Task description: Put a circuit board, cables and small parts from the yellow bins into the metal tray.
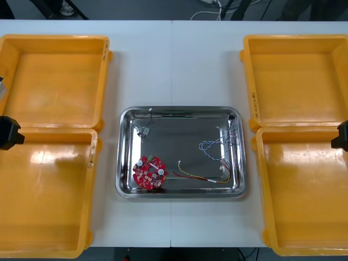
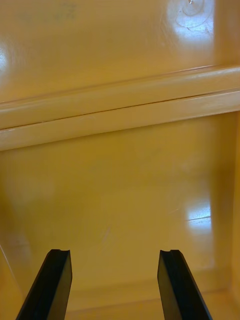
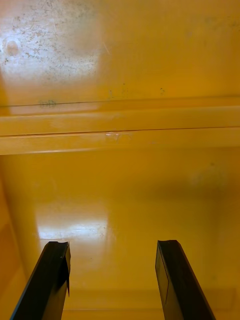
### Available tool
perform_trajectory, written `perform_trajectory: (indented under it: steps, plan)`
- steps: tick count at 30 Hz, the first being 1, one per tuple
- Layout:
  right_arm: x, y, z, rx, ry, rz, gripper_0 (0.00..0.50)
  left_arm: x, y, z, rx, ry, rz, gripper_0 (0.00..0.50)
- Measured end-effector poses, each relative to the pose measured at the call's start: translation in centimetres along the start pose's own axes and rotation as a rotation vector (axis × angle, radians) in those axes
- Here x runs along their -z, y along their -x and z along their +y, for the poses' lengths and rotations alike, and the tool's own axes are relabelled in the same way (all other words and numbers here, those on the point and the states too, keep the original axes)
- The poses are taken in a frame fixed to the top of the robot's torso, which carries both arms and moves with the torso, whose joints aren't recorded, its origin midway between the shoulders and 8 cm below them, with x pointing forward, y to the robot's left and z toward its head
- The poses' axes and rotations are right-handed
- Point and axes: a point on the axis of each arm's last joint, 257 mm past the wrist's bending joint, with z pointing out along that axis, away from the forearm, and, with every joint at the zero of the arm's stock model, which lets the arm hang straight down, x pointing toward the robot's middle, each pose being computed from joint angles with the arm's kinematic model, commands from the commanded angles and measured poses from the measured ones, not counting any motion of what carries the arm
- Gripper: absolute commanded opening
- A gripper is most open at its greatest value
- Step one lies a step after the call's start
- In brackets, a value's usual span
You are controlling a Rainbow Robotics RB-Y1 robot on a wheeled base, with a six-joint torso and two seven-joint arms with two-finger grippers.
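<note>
The metal tray (image 1: pixel 182 111) lies at the table's middle. In it are a round red circuit board (image 1: pixel 149 173) at the near left, a red and yellow cable (image 1: pixel 201 176) near the front, a twisted blue and white cable (image 1: pixel 213 145) at the right, and small metal parts (image 1: pixel 145 130) with a thin black cable at the far left. My left gripper (image 3: pixel 112 280) hangs open over a bare yellow bin floor, nothing between its fingers. My right gripper (image 2: pixel 114 285) is likewise open over a bare bin floor. Both arms sit at the table's outer edges, left (image 1: pixel 8 133) and right (image 1: pixel 342 136).
Two yellow bins stand at the left (image 1: pixel 51 38) (image 1: pixel 92 157) and two at the right (image 1: pixel 296 38) (image 1: pixel 258 157), all with bare floors. White table surface lies between the bins and the tray.
</note>
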Motion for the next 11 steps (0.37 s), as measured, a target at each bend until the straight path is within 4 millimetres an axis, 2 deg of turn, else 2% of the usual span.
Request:
perform_trajectory:
  steps: [11]
  plan:
    - [0.00, 0.00, 0.01, 0.000, 0.000, 0.000, 0.500, 0.00, 0.03, 0.00, 0.000, 0.000, -0.001, 0.500]
